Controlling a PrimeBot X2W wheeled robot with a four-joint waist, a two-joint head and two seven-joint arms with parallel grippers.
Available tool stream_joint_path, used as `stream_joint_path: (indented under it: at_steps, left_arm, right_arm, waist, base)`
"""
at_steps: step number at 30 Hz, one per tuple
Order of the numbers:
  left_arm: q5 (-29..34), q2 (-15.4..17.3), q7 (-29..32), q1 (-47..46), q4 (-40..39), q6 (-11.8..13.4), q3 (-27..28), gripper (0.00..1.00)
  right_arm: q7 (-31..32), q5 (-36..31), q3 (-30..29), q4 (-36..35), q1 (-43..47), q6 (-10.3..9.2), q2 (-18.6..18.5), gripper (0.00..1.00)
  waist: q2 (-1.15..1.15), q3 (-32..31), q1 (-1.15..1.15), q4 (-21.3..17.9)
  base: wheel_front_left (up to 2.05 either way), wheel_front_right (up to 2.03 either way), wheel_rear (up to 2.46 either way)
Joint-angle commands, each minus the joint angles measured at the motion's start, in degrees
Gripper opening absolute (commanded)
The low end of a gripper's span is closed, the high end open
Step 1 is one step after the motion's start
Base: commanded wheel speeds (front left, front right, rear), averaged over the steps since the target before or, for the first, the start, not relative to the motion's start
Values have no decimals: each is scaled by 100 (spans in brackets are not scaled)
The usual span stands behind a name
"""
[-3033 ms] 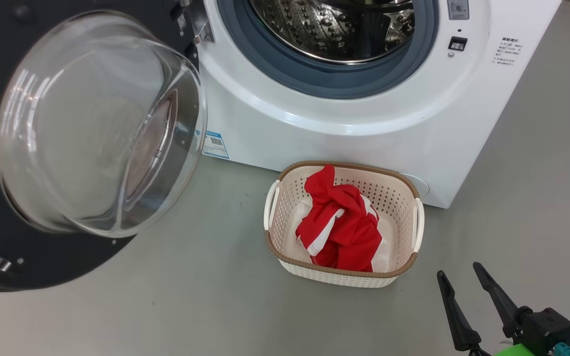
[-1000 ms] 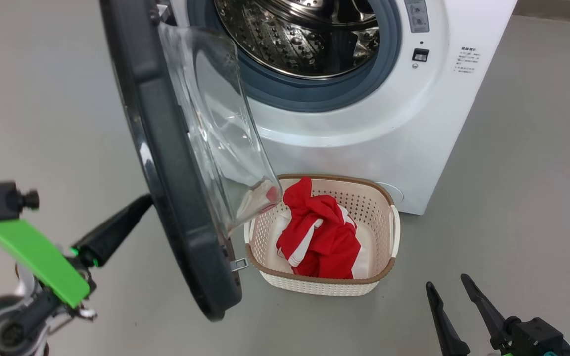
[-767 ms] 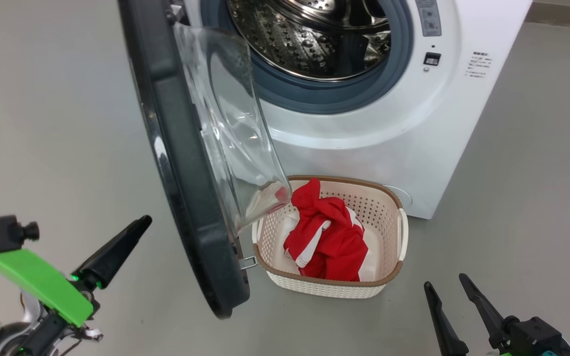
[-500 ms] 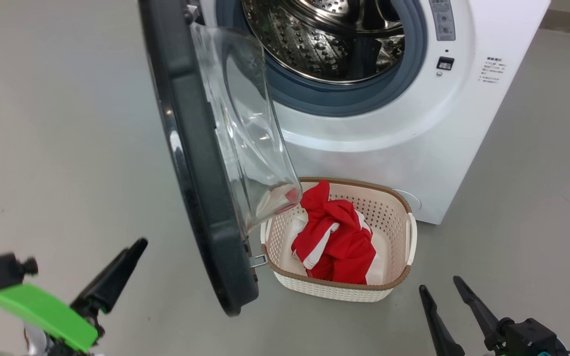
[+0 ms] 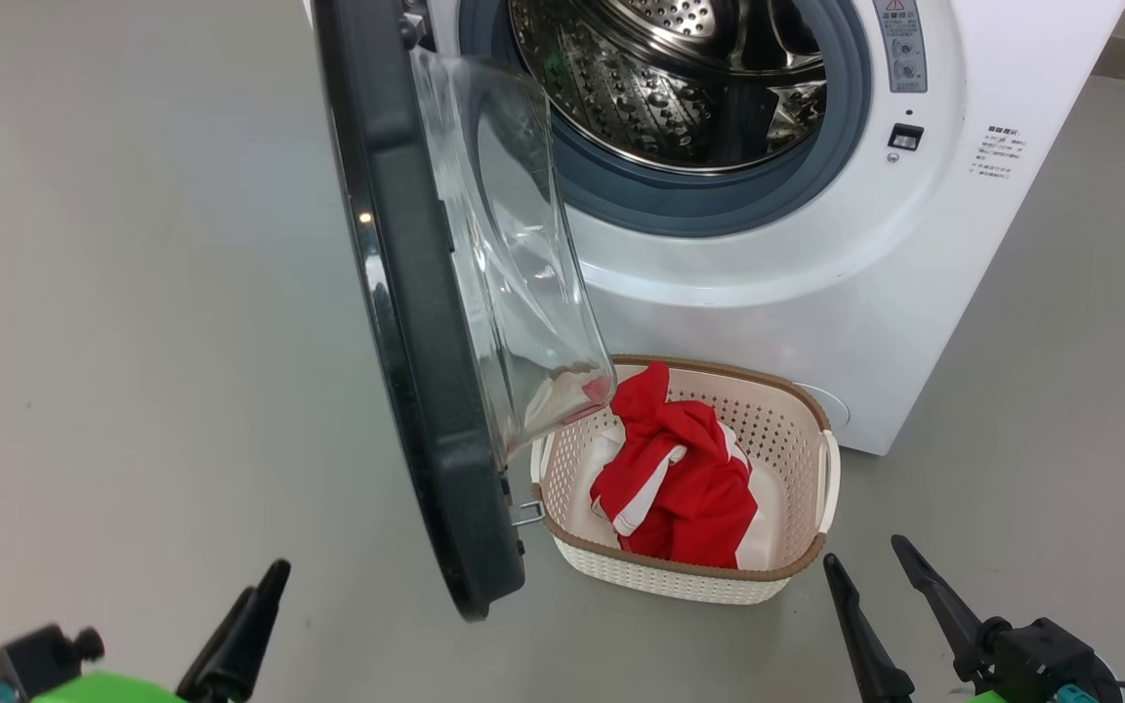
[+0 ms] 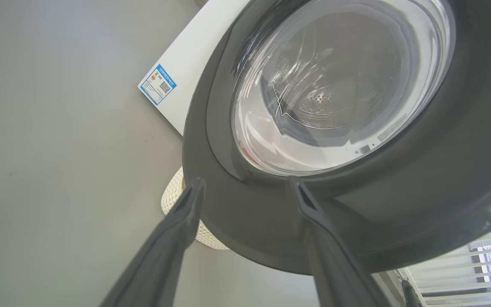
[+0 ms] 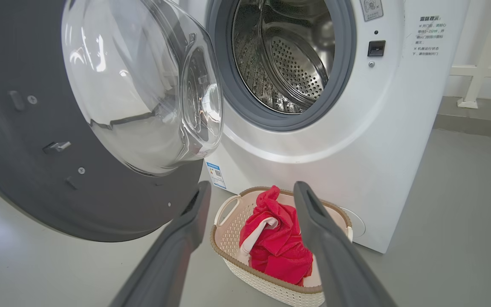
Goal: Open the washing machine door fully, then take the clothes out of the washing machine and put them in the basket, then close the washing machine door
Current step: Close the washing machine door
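The white washing machine [image 5: 768, 322] stands with its steel drum [image 5: 680, 88] exposed and no fabric showing inside. The washing machine door [image 5: 416, 322] is about half open, edge-on to my head, its glass bowl [image 5: 514, 264] facing the drum. The red and white clothes [image 5: 680, 469] lie in the cream basket [image 5: 660, 576] on the floor before the machine. My left gripper [image 6: 246, 182] is open, a short way off the door's black outer rim [image 6: 441, 170], holding nothing. My right gripper [image 7: 252, 187] is open and empty, in front of the basket [image 7: 218, 243].
Grey floor [image 5: 133, 293] spreads wide on the left of the door. A blue label [image 6: 157, 84] is on the machine's front. A white rail [image 7: 480, 72] runs along the wall on the right of the machine.
The door has swung from wide open to about half open. My left gripper has opened and drawn back from the door's outer face. The head camera has shifted.
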Motion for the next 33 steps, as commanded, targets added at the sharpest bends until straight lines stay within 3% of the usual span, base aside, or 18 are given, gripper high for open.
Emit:
stream_joint_path:
  at_steps: [1, 11, 17, 33]
  left_arm:
    - [76, 108, -241, -62, 7, -38, 149, 100]
    - [477, 35, -1099, -8, 634, -38, -342, 100]
    - [960, -96, -1182, -4, 790, -38, -175, 100]
    - [4684, -1313, -1187, 520, 481, -38, 1614, 100]
  right_arm:
    - [-38, 31, 165, -114, -219, 43, -72, 100]
    - [-38, 40, 204, -98, -240, 43, -99, 100]
    - [-38, 53, 200, -97, -244, 43, -116, 100]
    - [-38, 51, 49, -135, -316, 43, -103, 100]
  waist:
    - [0, -2, 0, -3]
    - [0, -18, 0, -1]
    - [0, -37, 0, 7]
    - [0, -22, 0, 11]
  base:
    - [0, 0, 0]
    - [0, 0, 0]
    - [0, 0, 0]
    - [0, 0, 0]
